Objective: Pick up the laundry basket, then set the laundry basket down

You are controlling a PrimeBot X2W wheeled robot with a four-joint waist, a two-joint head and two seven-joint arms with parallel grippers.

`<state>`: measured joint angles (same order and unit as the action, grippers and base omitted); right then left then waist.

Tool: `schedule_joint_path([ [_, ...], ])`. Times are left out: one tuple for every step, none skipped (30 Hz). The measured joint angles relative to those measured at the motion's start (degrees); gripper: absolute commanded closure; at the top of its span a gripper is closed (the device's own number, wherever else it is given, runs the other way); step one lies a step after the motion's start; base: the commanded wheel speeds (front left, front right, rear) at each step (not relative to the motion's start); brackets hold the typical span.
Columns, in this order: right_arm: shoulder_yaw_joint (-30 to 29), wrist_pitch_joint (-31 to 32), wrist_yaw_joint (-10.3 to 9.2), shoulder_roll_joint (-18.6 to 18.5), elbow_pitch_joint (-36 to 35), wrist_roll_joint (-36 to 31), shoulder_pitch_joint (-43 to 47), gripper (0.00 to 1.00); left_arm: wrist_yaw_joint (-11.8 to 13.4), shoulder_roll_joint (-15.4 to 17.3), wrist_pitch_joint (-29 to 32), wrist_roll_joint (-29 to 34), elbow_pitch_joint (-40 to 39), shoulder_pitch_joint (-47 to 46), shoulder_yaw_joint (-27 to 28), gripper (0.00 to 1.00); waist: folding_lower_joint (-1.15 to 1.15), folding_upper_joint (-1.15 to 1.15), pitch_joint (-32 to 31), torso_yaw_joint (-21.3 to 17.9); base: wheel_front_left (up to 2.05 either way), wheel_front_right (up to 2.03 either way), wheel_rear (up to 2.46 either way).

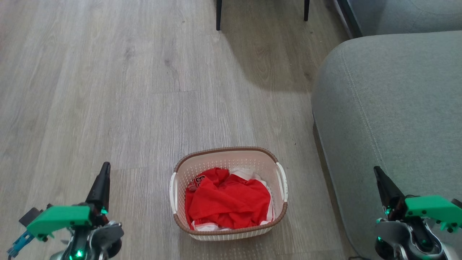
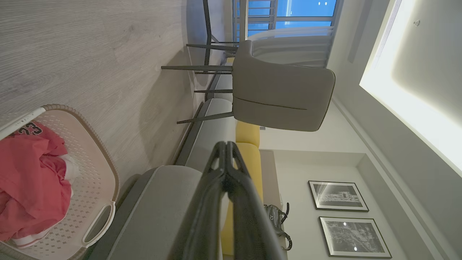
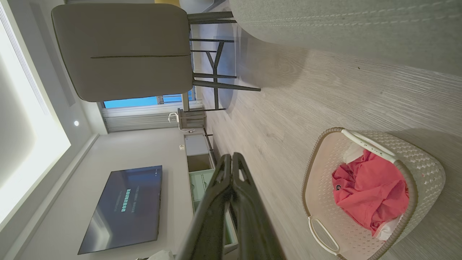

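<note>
The wooden floor [image 1: 108, 90] spreads out ahead of me, with the grey sofa [image 1: 397, 108] on my right. The laundry basket [image 1: 231, 162] stands on the floor between my arms, just beside the sofa, with red clothes [image 1: 227, 198] inside. My left fingers [image 1: 105, 169] and right fingers [image 1: 378, 172] are pressed together, empty, and apart from the basket.

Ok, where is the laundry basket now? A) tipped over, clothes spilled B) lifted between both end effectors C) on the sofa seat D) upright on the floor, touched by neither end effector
D: the laundry basket stands upright on the floor, with the left end effector and right end effector apart from it on either side.
</note>
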<state>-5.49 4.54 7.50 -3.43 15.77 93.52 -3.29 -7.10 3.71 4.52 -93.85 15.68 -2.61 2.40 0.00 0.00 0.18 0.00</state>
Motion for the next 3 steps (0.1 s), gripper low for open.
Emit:
schedule_joint_path([
  [0.0, 0.0, 0.00, 0.0, 0.0, 0.0, 0.0, 1.00, 0.0, 0.0, 0.0, 0.0, 0.0, 0.0, 0.0, 1.00, 0.00, 0.00, 0.0, 0.0, 0.00, 0.00, 0.00],
  [-0.1, 0.0, 0.00, 0.0, 0.0, 0.0, 0.0, 1.00, 0.0, 0.0, 0.0, 0.0, 0.0, 0.0, 0.0, 1.00, 0.00, 0.00, 0.0, 0.0, 0.00, 0.00, 0.00],
  [-0.1, 0.0, 0.00, 0.0, 0.0, 0.0, 0.0, 1.00, 0.0, 0.0, 0.0, 0.0, 0.0, 0.0, 0.0, 1.00, 0.00, 0.00, 0.0, 0.0, 0.00, 0.00, 0.00],
])
